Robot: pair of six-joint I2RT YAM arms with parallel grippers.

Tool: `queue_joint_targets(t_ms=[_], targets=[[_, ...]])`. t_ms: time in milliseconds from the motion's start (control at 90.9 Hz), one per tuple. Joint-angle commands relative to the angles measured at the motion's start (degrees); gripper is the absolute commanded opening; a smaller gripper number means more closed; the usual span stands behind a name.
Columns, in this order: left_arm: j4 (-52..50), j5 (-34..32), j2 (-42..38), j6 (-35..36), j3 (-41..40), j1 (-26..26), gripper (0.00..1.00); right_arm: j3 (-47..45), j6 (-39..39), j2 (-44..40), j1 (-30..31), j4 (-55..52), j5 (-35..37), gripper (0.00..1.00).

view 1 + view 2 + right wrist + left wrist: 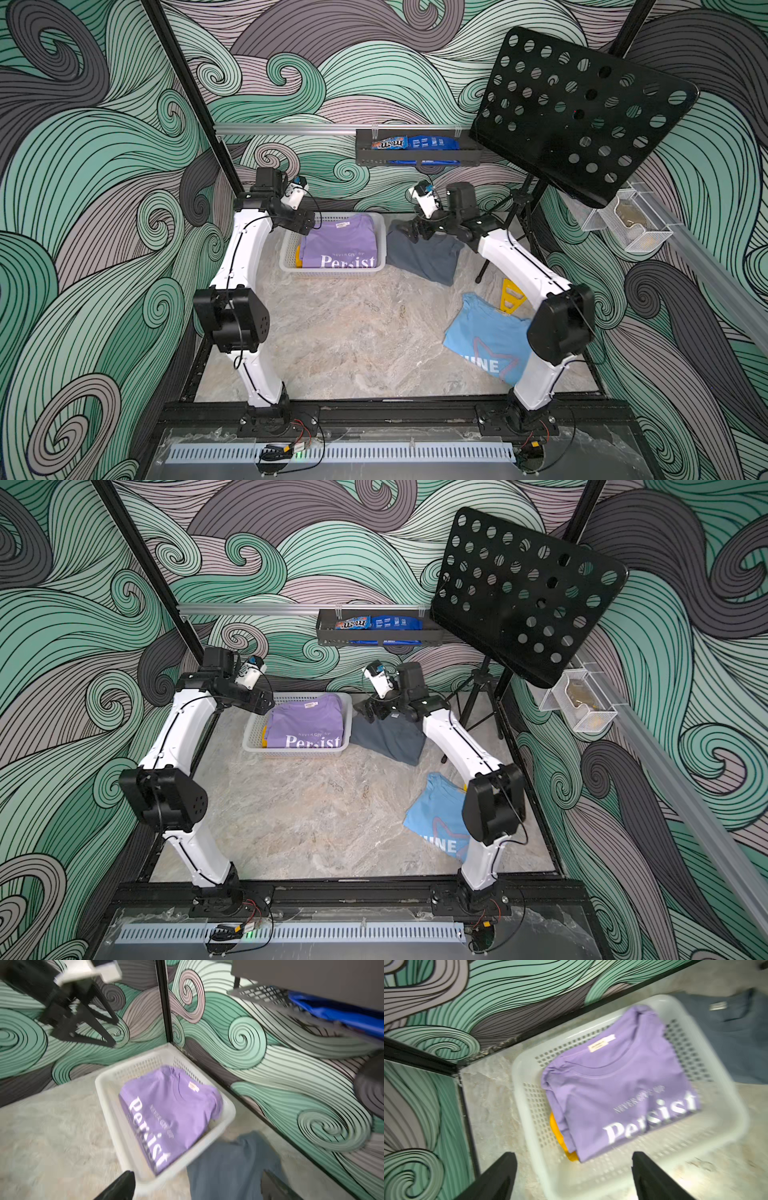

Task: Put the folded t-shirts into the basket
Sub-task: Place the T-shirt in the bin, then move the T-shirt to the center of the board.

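One white plastic basket (332, 272), rectangular, with grid-perforated walls and floor, at the far edge of the marble-patterned table (353, 332), toward its far left corner. Inside, two folded t-shirts stacked: lilac t-shirt (340, 245) on top, soft knit cloth, white "Persist" print and neck label (343, 225) facing up; mustard t-shirt (560, 1142) beneath, visible only as a strip along one side. On the bare table, two more: dark grey t-shirt (428, 259), plain and somewhat rumpled, just beside the basket's right wall at the far edge; light blue t-shirt (478, 332) with a star outline, near the right edge, partly hidden by the right arm (552, 324). Four t-shirts in all.

Left gripper (573, 1156) above the basket's left rim, jaws wide apart, holding nothing. Right gripper (197, 1175) over the dark grey t-shirt, jaws likewise spread, gripping nothing.

Above the far edge, one black shelf (415, 158) with snack packets (415, 143), blue among them, number unclear. At the right, one wire-mesh holder (623, 226), contents indistinct, and one black stand (582, 112) pierced by round holes.
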Motion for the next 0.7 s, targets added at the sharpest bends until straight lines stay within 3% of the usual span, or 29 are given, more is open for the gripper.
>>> queue_joint_targets(t_ms=[0,176,264,429,583,693], targets=[[-2.7,12.03,-6.68,0.34,-8.46,-0.31,0.95,-12.95,-7.42,-6.19,-4.77,-6.68,2.04,0.99],[-3.06,17.61,-16.23,3.54,-21.71,-1.39,0.98,-30.13,-16.34,-15.83,-18.87,-12.87,-0.18,0.98],[-2.48,18.03,-19.24,4.2,-26.29,-2.81,0.97,-37.2,-22.91,-17.09,-21.89,-14.02,3.22,0.97],[0.0,17.51,-22.64,3.63,-31.05,-4.8,0.97,-46.38,-24.97,-16.77,-19.54,-10.08,7.59,0.9],[0.08,15.11,-23.05,3.51,-31.57,-4.84,0.97,-52.76,-24.76,-15.58,-12.44,-4.79,14.16,0.82],[0.71,12.13,-24.19,2.33,-32.14,-4.76,0.97,-52.69,-22.75,-12.9,-5.94,-4.37,15.16,0.76]])
